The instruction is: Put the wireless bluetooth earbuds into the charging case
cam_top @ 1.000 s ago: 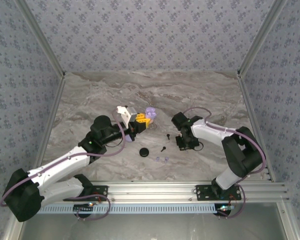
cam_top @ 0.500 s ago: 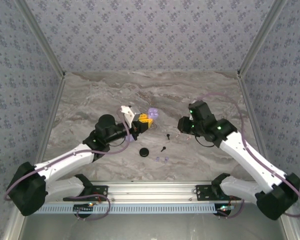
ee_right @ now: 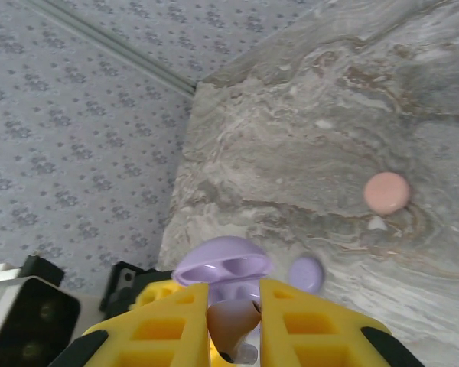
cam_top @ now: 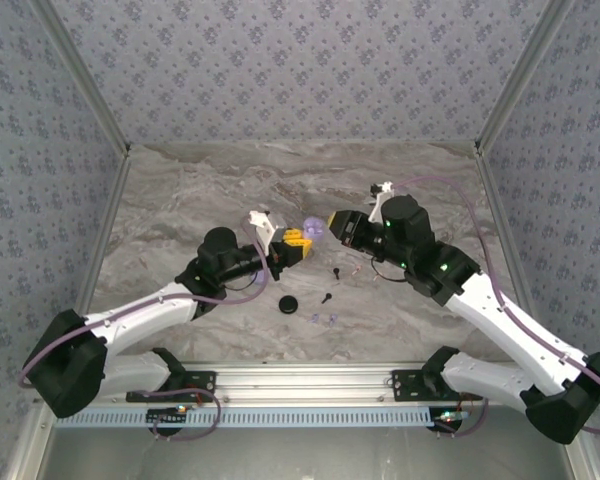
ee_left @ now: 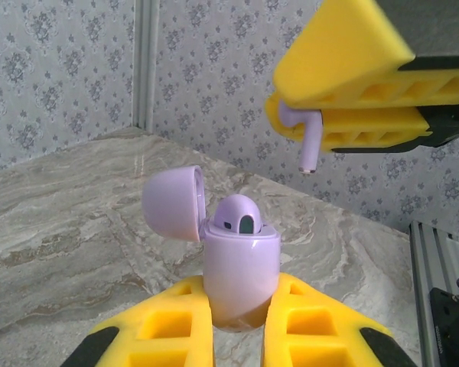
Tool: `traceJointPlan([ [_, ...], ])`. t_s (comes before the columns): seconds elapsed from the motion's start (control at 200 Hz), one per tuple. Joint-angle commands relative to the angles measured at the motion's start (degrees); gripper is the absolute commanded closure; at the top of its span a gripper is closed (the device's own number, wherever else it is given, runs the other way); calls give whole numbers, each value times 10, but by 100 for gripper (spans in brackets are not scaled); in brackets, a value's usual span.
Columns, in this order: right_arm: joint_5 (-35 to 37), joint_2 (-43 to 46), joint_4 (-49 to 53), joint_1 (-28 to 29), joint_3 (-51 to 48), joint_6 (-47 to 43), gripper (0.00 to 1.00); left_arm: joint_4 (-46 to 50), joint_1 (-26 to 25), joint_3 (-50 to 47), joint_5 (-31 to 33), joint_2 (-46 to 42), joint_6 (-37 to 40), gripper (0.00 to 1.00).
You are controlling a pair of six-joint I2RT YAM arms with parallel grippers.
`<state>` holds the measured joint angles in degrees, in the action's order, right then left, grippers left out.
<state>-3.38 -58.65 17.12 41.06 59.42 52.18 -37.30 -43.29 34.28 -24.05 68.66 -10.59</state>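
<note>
Above the middle of the bench [cam_top: 200, 190], an open lilac case [ee_left: 241, 260] is clamped by the left pincer [ee_left: 241, 313]; a lilac earbud [ee_left: 309, 141] is pinched in the right pincer [ee_left: 321, 111], close to the case.

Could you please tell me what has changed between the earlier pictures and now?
The right fingers, shut on a lilac earbud, swung from low near the table leftward and farther out to the open lilac charging case. The left fingers, shut on that case, carried it slightly right. The black case, black earbuds and pale earbuds stayed put.
</note>
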Motion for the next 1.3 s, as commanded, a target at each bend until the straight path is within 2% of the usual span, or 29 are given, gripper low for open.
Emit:
traceJointPlan([
  [0.0, 14, -10, -37, 10, 24, 14, 79, -35, -4, 27, -17, 0, -8, 96],
  [0.435, 33, -33, -35, 26, 23, 2, 79, -36, -5, 26, -16, -5, -9, 96],
  [1.034, 10, -56, -30, 29, 20, 1, 78, -35, -6, 24, -10, -17, -9, 96],
  [1.189, 5, -59, -15, 31, 21, -1, 73, -41, -6, 24, -7, -19, -10, 96],
  [1.299, 7, -53, -11, 31, 27, -12, 63, -41, -5, 25, -7, -19, -10, 96],
])
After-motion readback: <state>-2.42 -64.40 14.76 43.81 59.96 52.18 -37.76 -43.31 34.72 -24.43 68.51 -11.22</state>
